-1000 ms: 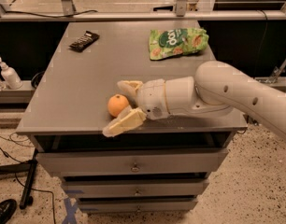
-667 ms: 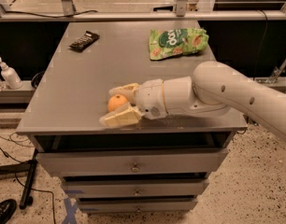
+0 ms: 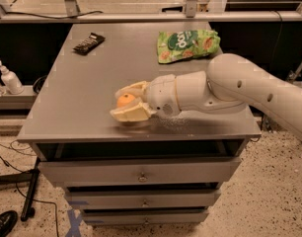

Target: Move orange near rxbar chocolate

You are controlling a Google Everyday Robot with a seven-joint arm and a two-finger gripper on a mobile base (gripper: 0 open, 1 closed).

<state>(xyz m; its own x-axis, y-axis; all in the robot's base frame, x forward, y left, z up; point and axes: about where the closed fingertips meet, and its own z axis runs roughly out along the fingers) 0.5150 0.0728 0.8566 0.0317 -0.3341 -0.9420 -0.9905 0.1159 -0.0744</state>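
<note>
1. Gripper [image 3: 121, 103] sits low over the front-left part of the table [image 3: 72, 107], its two pale fingers [image 3: 131, 114] pressed in on either side of the orange [image 3: 125, 100], holding it.
2. Orange shows only as a bright patch between those fingers, near the table's front edge and right at the surface; whether it touches the tabletop, I cannot tell.
3. White arm [image 3: 240, 85] reaches in from the right, lying low across the front of the table.
4. Over at the far-left corner, the rxbar chocolate [image 3: 89, 43] lies flat in its black wrapper, well apart from the orange.
5. Green chip bag [image 3: 188, 44] lies at the far right of the tabletop, crinkled and closed, so its contents are hidden.
6. Below the tabletop, a stack of drawers [image 3: 141, 172] faces us; a dark gap runs above the top one, and nothing inside any of them can be seen.
7. Off to the left, a white pump bottle [image 3: 8, 78] stands upright on a lower ledge, beside the table.
</note>
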